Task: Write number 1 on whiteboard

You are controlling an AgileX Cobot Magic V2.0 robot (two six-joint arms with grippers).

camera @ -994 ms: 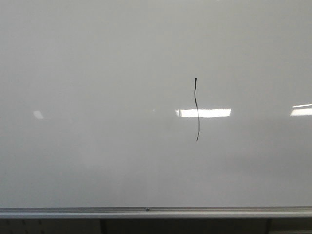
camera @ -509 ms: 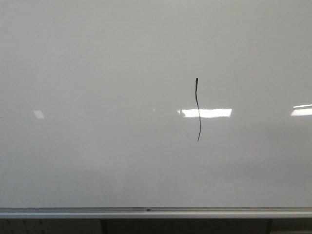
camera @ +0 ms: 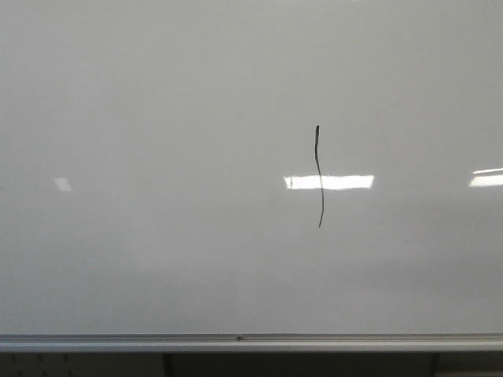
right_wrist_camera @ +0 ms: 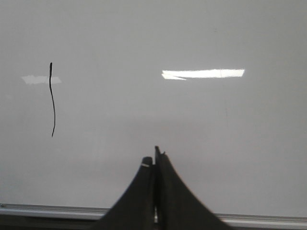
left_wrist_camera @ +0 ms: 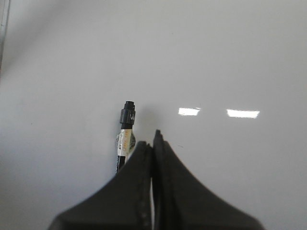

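The number 1 (camera: pixel 319 177) is a thin black wavy upright stroke right of the middle of the whiteboard (camera: pixel 157 141). It also shows in the right wrist view (right_wrist_camera: pixel 52 100). Neither gripper shows in the front view. My left gripper (left_wrist_camera: pixel 153 139) has its jaws pressed together. A black marker with a pale label (left_wrist_camera: pixel 126 125) sticks out from under its left finger, its tip close to the board (left_wrist_camera: pixel 216 57). No stroke shows in that view. My right gripper (right_wrist_camera: pixel 154 155) is shut and empty, off to the side of the stroke and apart from it.
A silver metal rail (camera: pixel 236 342) runs along the board's lower edge, and also shows in the right wrist view (right_wrist_camera: pixel 48 209). Bright rectangular light reflections (camera: pixel 346 182) lie across the board. Dark space lies below the rail.
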